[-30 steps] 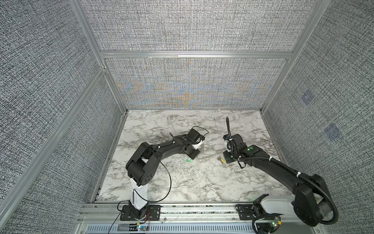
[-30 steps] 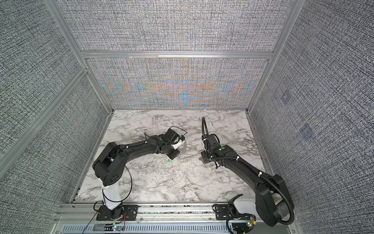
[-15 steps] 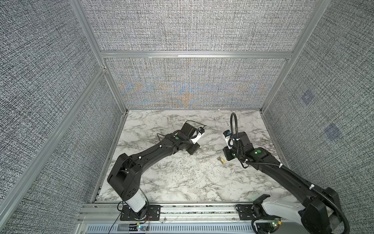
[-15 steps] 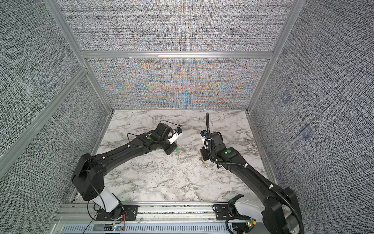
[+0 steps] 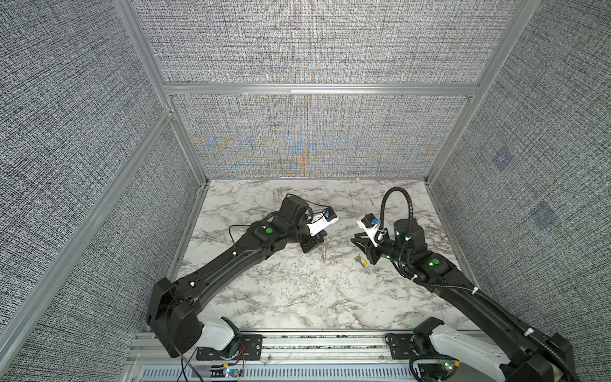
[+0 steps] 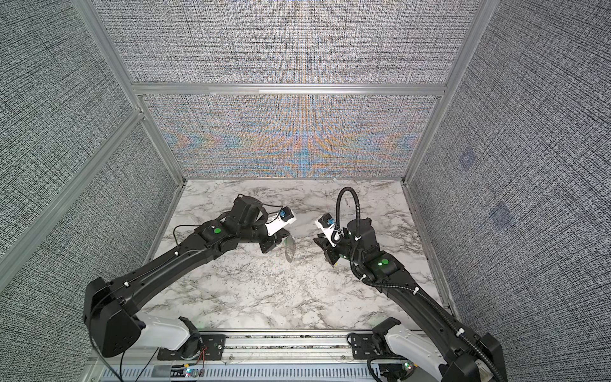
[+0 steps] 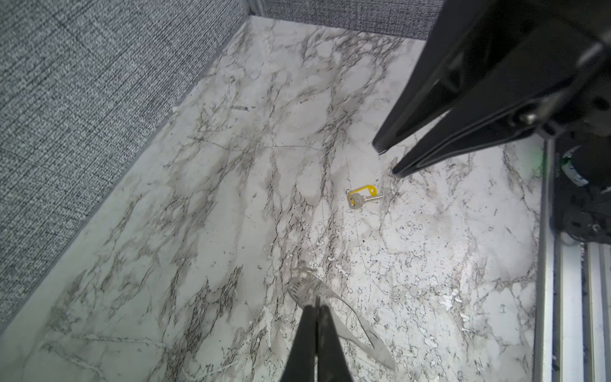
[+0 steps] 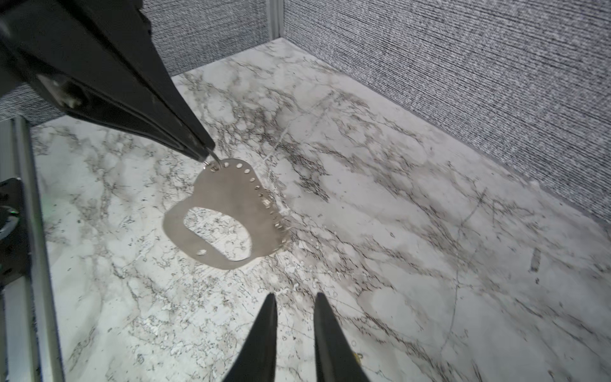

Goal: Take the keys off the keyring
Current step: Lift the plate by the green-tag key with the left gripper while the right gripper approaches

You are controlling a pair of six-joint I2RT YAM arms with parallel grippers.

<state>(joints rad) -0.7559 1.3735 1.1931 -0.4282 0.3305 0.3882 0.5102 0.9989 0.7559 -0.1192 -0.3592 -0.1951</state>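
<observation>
Ok, status: left gripper [image 7: 316, 306] is pinched tight on the small wire loop [image 8: 214, 162] at the top of the keyring [image 8: 228, 195]. The keyring hangs tilted below my fingertips. I can't tell whether its lower edge touches the table [image 7: 198, 198]. It reads as a flat silvery plate with an oval cutout and a row of small holes down one edge. No key can be seen on it in either wrist view.

My right gripper [image 8: 295, 296] has its jaws a little apart with nothing between them. It points at the keyring, near but not touching.

One yellow key [image 7: 362, 195] lies flat on the table with its tag, off the keyring and just beside the right gripper. That one's done.

As for the green key, I can't find it in any view. It's still on the keyring, hidden from view.

My read: the task is not complete yet. What's left is to take the green key off, then set the keyring down and let go. The plate can swing on the loop, so lower it slowly.
</observation>
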